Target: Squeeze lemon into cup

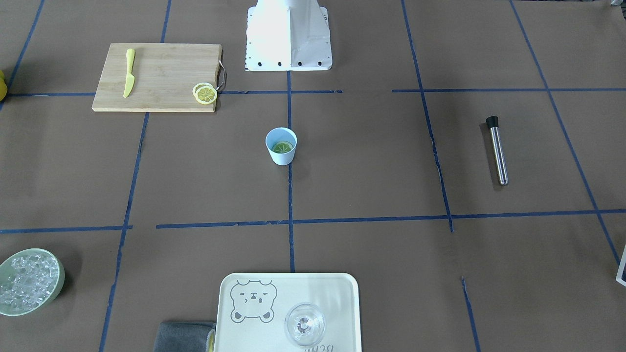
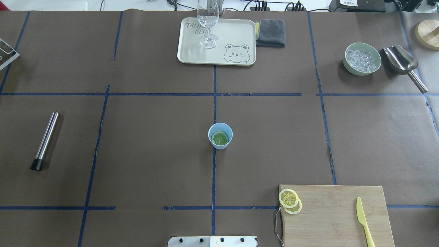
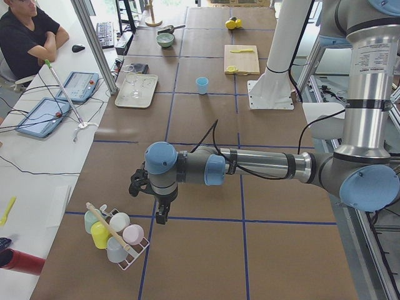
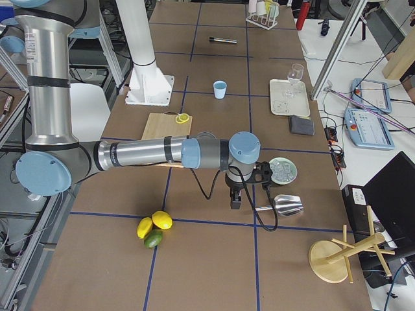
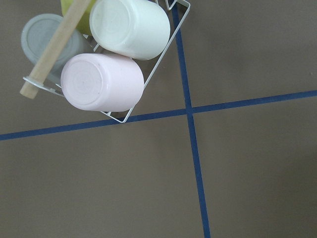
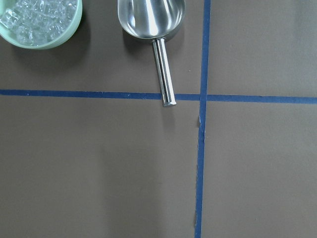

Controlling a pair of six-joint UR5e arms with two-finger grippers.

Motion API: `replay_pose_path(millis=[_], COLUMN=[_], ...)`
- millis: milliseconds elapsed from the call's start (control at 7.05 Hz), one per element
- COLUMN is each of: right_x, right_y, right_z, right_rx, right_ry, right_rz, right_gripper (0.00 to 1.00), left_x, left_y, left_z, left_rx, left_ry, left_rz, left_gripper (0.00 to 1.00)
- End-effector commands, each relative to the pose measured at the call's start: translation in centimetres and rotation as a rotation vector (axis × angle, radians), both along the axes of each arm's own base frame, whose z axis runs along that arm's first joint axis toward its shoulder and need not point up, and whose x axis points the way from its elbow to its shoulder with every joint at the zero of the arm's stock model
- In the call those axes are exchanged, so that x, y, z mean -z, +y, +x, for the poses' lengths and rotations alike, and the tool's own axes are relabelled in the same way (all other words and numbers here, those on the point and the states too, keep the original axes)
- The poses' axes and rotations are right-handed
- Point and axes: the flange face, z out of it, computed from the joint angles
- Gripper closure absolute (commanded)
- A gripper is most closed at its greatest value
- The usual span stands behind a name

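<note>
The pale-blue cup [image 2: 220, 141] stands at the table's middle, also in the front view [image 1: 281, 155]. A lime slice [image 2: 220, 138] lies flat inside it, looking greenish. Two lemon slices [image 2: 289, 201] overlap at the corner of the wooden cutting board [image 2: 336, 216]. My left gripper [image 3: 162, 215] hangs far from the cup, beside a wire rack of cups [image 3: 117, 234]. My right gripper [image 4: 235, 201] hangs near the ice bowl [image 4: 283, 170] and scoop [image 4: 285, 205]. Both grippers show only in the side views, so I cannot tell whether they are open or shut.
A yellow knife [image 2: 364, 221] lies on the board. A steel muddler [image 2: 45, 140] lies on the left side. A tray [image 2: 236, 31] with a clear glass [image 2: 208, 24] and a grey cloth [image 2: 271, 33] are at the far edge. Whole lemons [image 4: 154, 228] lie near the right arm.
</note>
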Motion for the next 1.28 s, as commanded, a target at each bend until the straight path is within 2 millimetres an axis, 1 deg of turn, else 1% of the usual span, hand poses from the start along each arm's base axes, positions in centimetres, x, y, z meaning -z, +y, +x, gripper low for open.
replay_pose_path(millis=[0, 567, 1134], right_x=[-0.45, -0.37, -0.30], right_y=[-0.08, -0.15, -0.22], right_z=[0.02, 0.03, 0.03], right_rx=[-0.002, -0.002, -0.002], right_ry=[0.003, 0.004, 0.004], right_rz=[0.016, 0.019, 0.021], right_gripper=[0.00, 0.00, 0.00], left_x=[-0.04, 0.12, 0.28], left_y=[-0.01, -0.03, -0.04], left_z=[0.03, 0.03, 0.03], left_rx=[0.001, 0.048, 0.048], left_ry=[0.000, 0.005, 0.005], left_rz=[-0.002, -0.043, -0.040], left_gripper=[0.00, 0.00, 0.00])
